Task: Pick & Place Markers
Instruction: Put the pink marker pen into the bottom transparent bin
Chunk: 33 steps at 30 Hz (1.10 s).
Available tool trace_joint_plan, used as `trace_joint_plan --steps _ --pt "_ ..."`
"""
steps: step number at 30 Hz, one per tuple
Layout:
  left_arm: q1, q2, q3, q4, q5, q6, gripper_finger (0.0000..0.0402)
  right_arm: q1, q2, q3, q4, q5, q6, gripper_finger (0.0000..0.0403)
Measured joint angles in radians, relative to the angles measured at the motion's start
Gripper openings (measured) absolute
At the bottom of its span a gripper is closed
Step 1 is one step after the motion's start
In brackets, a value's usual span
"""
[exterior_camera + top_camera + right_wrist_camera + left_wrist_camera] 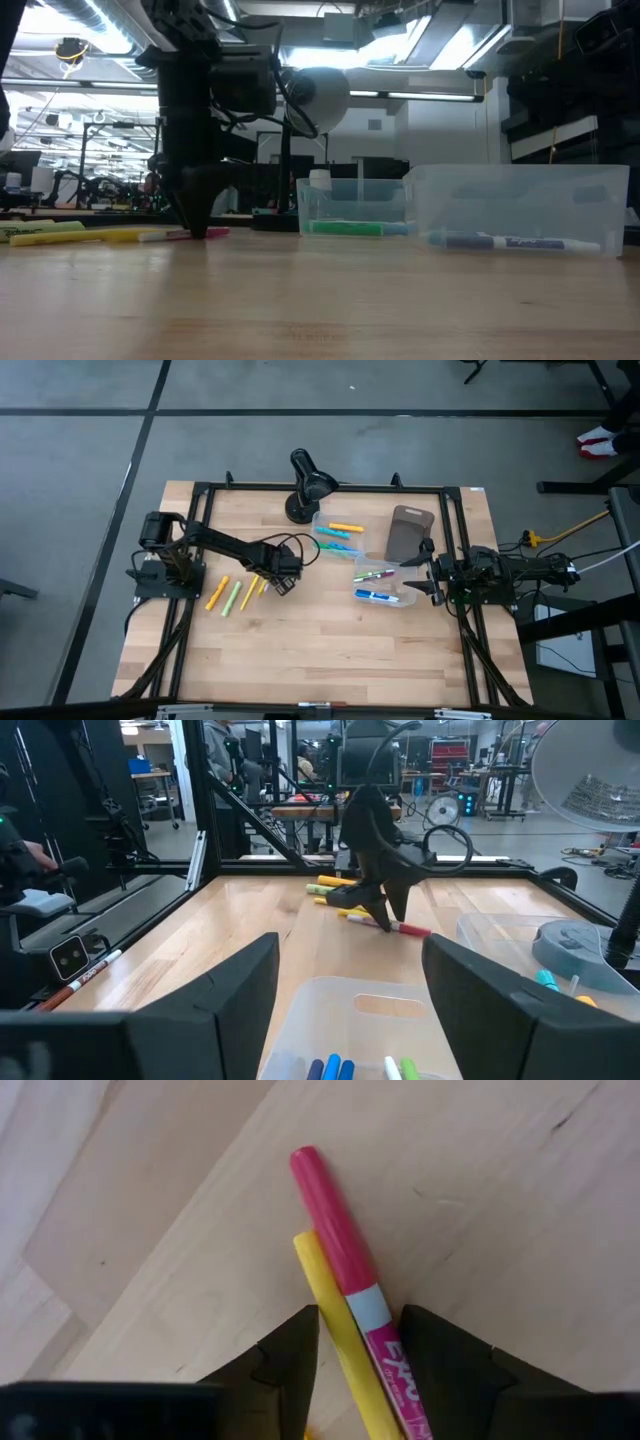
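**Left gripper down over the pink and yellow markers**

I have the left gripper [281,582] lowered to the counter [330,650], fingers apart and straddling two markers at once. In the left wrist view the pink marker [352,1270] and a yellow marker [335,1330] lie side by side, touching, both running between the two dark fingers [290,1355]. I cannot tell whether the fingers press on either one. From the low view the fingertips reach the wood right at the pink marker [190,234], which lies flat.

Further toward the left arm's base, more loose markers lie on the counter: an orange one [216,593], a green one [232,598] and a yellow one [249,592], near each other and roughly parallel.

Two clear bins sit right of centre. The far bin [340,536] holds an orange marker and blue-green ones; the near bin [380,585] holds green, pink and blue markers [376,597].

The right gripper [432,575] waits just beside the near bin at the counter's right edge, fingers wide apart. A grey-brown tray [408,530] lies behind it, and a black lamp [305,485] stands at the far edge
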Motion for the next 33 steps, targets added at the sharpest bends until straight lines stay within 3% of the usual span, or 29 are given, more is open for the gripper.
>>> trace_joint_plan --steps 6,13,19,33 --pt "-0.001 -0.043 -0.010 0.006 -0.048 0.074 0.0133 0.000 0.000 0.000 0.000 0.000 0.000 0.0244" --pt "0.003 -0.058 -0.014 -0.010 -0.106 0.141 0.0178 0.000 0.000 0.000 0.000 0.000 0.000 0.0244" --pt "0.004 -0.059 -0.012 -0.014 -0.098 0.101 0.0208 0.000 0.000 0.000 0.000 0.000 0.000 0.0244" --pt "0.002 -0.062 -0.010 0.033 -0.062 0.071 0.0187 0.000 0.000 0.000 0.000 0.000 0.000 0.0244"
